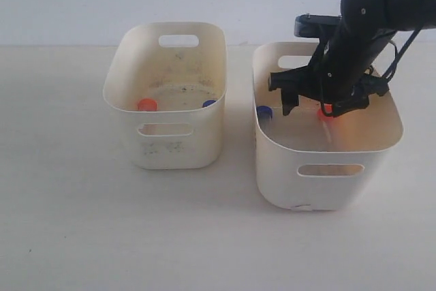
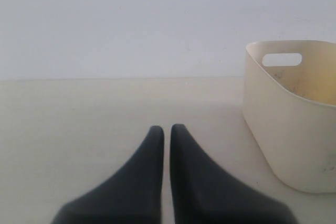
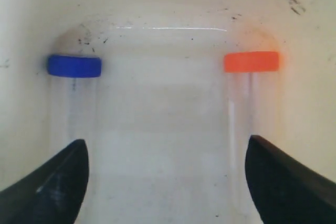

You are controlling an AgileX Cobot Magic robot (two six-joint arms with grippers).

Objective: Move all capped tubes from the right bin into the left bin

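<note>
The right bin (image 1: 286,175) holds two capped tubes lying flat: one blue-capped tube (image 1: 264,112) by its left wall and one orange-capped tube (image 1: 328,111) near the middle. My right gripper (image 1: 315,107) hangs inside this bin, open, with nothing between its fingers. In the right wrist view the gripper (image 3: 166,141) faces the bin floor, with the blue cap (image 3: 74,66) beyond one fingertip and the orange cap (image 3: 251,61) beyond the other. The left bin (image 1: 170,151) holds an orange cap (image 1: 146,105) and a blue cap (image 1: 209,103). My left gripper (image 2: 167,128) is shut and empty.
Both bins stand side by side on a pale tabletop (image 1: 82,223) against a white wall. In the left wrist view the left gripper hovers over bare table, with a cream bin (image 2: 294,129) off to one side. The left arm does not show in the exterior view.
</note>
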